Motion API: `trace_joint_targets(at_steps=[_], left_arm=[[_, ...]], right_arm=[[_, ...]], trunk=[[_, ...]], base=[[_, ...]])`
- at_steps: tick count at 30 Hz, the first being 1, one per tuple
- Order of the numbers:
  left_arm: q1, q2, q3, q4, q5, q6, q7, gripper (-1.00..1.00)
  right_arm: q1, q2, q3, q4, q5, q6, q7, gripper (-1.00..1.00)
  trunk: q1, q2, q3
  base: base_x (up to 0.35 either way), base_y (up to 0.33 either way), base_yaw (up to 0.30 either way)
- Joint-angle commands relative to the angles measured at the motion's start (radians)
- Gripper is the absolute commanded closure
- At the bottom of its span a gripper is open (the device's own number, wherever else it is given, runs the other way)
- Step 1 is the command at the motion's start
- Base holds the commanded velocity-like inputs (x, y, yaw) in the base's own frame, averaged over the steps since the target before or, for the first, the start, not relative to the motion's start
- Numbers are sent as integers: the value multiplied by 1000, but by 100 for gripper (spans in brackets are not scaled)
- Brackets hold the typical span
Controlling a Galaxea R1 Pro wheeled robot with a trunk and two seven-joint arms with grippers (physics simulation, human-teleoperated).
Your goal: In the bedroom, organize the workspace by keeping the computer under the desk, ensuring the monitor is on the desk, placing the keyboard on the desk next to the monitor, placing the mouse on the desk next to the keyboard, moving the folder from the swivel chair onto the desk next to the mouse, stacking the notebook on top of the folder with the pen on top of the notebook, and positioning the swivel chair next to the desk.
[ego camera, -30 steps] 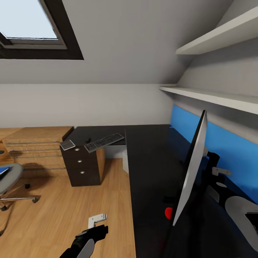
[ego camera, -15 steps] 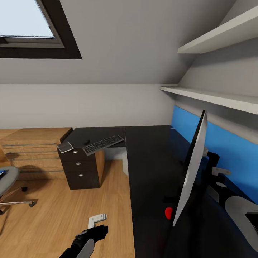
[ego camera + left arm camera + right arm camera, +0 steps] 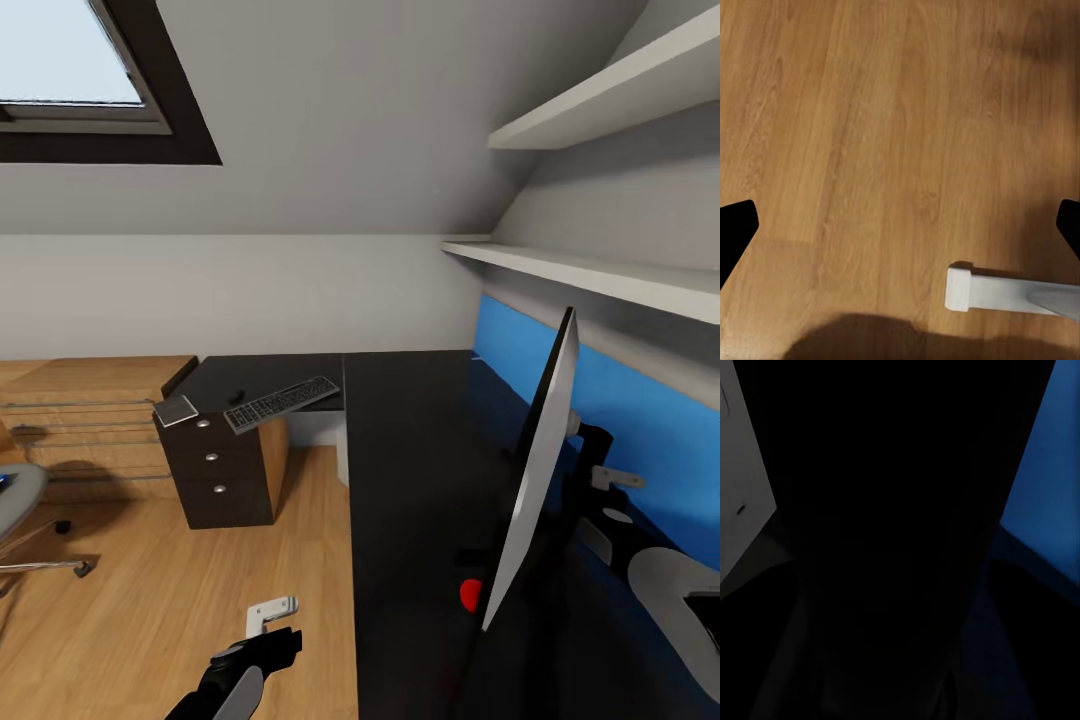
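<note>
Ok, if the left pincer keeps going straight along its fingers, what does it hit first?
Most likely the oak plank floor: the left wrist view looks straight down onto bare boards. The left pincer hangs beside the desk; a white desk leg sits off to one side, probably out of line.

Left end effector [image 3: 272, 622] hangs low, fingers spread apart; right arm [image 3: 640, 540] reaches forward.

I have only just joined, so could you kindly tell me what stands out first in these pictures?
The big monitor catches the eye, seen edge-on above the long black desk with its blue back panel. Farther off, a keyboard lies on the desk's far wing above a dark drawer cabinet. A skylight is set in the sloped ceiling.
</note>
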Motion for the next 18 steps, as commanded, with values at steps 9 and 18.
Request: trace_joint_targets(at_steps=[9,18], left_arm=[[-1,1,-4,-2,8,-1,9,-100],[-1,1,-4,-2,8,-2,9,-100]], right_arm=[[-2,0,4,-1,-2,-3,-3,100],[-2,0,4,-1,-2,-3,-3,100]], trunk=[[0,-1,-1],[0,-1,-1]], base=[[0,-163,0],[2,-17,0]])
